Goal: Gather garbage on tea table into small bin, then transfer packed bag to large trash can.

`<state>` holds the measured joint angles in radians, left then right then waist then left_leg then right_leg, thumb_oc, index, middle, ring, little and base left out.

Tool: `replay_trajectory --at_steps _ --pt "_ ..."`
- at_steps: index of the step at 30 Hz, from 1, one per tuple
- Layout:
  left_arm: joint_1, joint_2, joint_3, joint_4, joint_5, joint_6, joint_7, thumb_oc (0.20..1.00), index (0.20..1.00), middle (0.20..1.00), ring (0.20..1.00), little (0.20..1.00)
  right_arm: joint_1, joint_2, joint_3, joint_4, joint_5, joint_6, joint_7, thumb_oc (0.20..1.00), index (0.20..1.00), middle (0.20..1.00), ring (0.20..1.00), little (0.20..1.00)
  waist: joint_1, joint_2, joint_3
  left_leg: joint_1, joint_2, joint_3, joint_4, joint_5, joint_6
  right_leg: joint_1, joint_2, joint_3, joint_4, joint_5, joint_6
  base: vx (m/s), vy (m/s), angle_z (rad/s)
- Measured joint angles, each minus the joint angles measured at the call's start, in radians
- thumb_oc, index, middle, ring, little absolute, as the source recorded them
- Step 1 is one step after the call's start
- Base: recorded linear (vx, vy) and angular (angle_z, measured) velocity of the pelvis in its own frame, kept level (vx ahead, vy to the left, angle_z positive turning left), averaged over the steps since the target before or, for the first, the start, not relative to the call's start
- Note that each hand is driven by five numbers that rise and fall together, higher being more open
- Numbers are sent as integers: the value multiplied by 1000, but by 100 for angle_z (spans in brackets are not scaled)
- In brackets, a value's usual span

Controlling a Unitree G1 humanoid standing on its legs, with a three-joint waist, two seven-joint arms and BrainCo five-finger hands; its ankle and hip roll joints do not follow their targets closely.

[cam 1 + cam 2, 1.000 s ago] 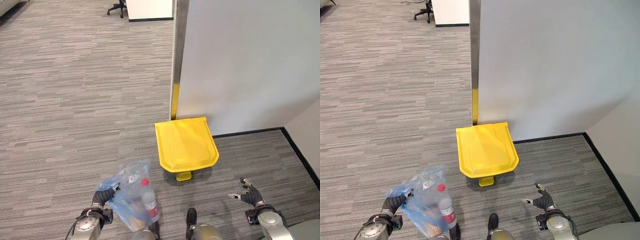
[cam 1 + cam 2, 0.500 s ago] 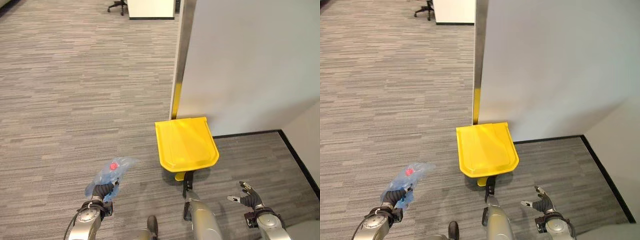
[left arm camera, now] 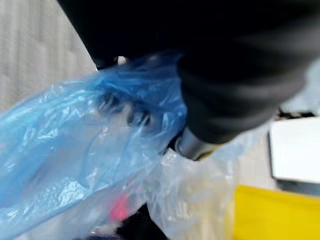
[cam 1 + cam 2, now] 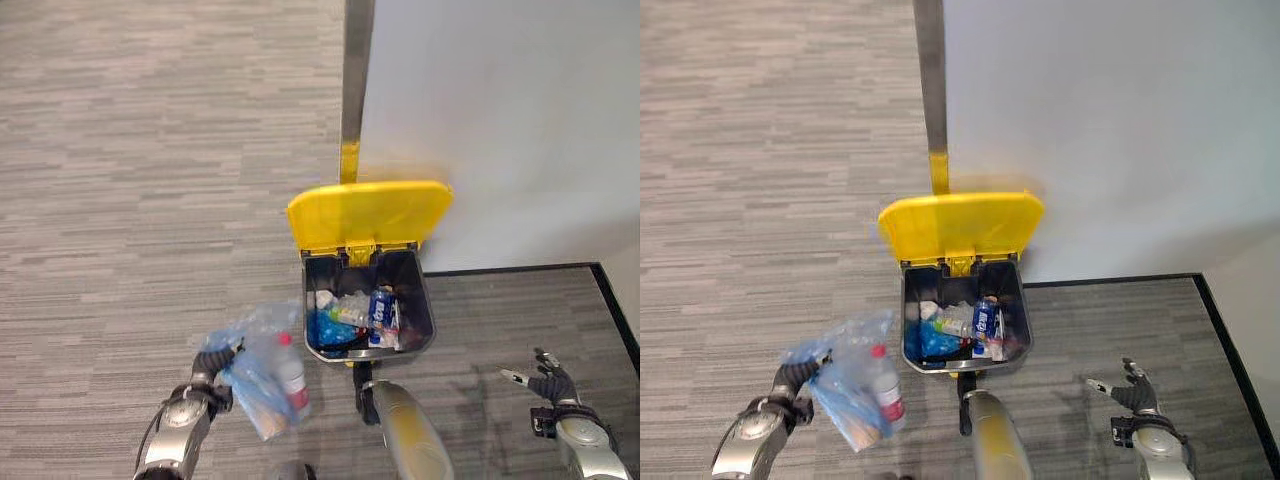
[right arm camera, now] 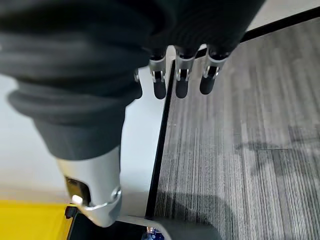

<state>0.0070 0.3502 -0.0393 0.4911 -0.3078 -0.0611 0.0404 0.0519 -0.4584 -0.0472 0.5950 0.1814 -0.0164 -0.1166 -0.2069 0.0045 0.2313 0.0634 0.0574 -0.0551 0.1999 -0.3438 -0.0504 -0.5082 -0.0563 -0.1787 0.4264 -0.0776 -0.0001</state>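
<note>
Grey striped carpet covers the floor, laid in long bands that run across the view. A pale wall panel stands on the right, with a metal post at its near edge, yellow at the post's foot. Black skirting runs along the base of the panel and turns along a second wall at the far right.

Large trash can: dark grey body, standing on the carpet against the panel, just beside the post. Its yellow lid is raised and leans back toward the wall. Inside lie mixed rubbish: blue plastic, a clear bottle, a printed wrapper and some white scraps.

Packed bag: translucent blue plastic, hanging to the left of the can, close beside its front left corner and outside it. A bottle with a red cap and a yellowish item show through the film.

Left hand: fingers clenched on the gathered neck of the bag, which hangs below and to the right of it. In the left wrist view the blue film bunches up against the dark cover, with the red cap showing faintly through it and the can's yellow behind.

Right hand: low at the right over bare carpet, well apart from the can, fingers spread loosely and holding nothing. The right wrist view shows them straight, above carpet and the black skirting line.
</note>
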Motion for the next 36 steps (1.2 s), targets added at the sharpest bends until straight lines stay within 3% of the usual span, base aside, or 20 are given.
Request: replay_trajectory --at_steps 5,7,13,19,27,31,34,36 --pt "39 -9 -10 -9 1 -2 -9 200 200 200 200 200 -72 40 163 -65 17 -1 46 1000 1000 1000 1000 1000 25 5 -10 26 -9 11 -31 15 6 -5 -1 16 12 -3 5 7 34 -6" --pt "45 -9 -7 -11 1 -3 -9 200 200 200 200 200 -121 64 177 -85 18 -2 59 1000 1000 1000 1000 1000 51 8 -17 25 -8 9 -41 20 4 -14 -5 14 22 -6 -1 12 51 5" --pt "23 2 -57 -15 0 -19 -10 200 200 200 200 200 -393 118 365 -127 58 -17 74 1000 1000 1000 1000 1000 112 3 -32 25 -8 -18 -57 38 -8 -20 -22 -3 49 -22 -17 5 16 12" --pt "-20 32 -178 -56 -35 -31 -7 200 200 200 200 200 -710 143 439 60 96 -18 37 1000 1000 1000 1000 1000 165 1 -37 17 3 -47 -87 69 -24 -23 -27 -28 39 -21 -15 -24 5 16" --pt "-169 53 -298 -110 -65 -49 -22 200 200 200 200 200 -818 50 481 77 96 -21 18 1000 1000 1000 1000 1000 172 -14 -27 -24 18 -81 -99 84 -40 -39 -38 -68 38 -22 -13 -36 -23 15" --pt "-273 71 -396 -209 -65 -60 -50 200 200 200 200 200 -836 33 498 77 96 -30 21 1000 1000 1000 1000 1000 160 -41 -6 -31 21 -97 -102 91 -45 -40 -40 -76 34 -24 -12 -25 -24 8" --pt "-375 46 -482 -248 -65 -59 -81 200 200 200 200 200 -859 27 503 124 97 -24 23 1000 1000 1000 1000 1000 149 -54 10 -41 23 -100 -101 93 -47 -45 -40 -77 29 -35 6 -4 -7 7" --pt "-455 23 -555 -260 -65 -61 -90 200 200 200 200 200 -885 27 511 178 101 -18 23 1000 1000 1000 1000 1000 134 -54 20 -47 23 -101 -102 94 -48 -51 -40 -79 23 -29 1 0 0 0"
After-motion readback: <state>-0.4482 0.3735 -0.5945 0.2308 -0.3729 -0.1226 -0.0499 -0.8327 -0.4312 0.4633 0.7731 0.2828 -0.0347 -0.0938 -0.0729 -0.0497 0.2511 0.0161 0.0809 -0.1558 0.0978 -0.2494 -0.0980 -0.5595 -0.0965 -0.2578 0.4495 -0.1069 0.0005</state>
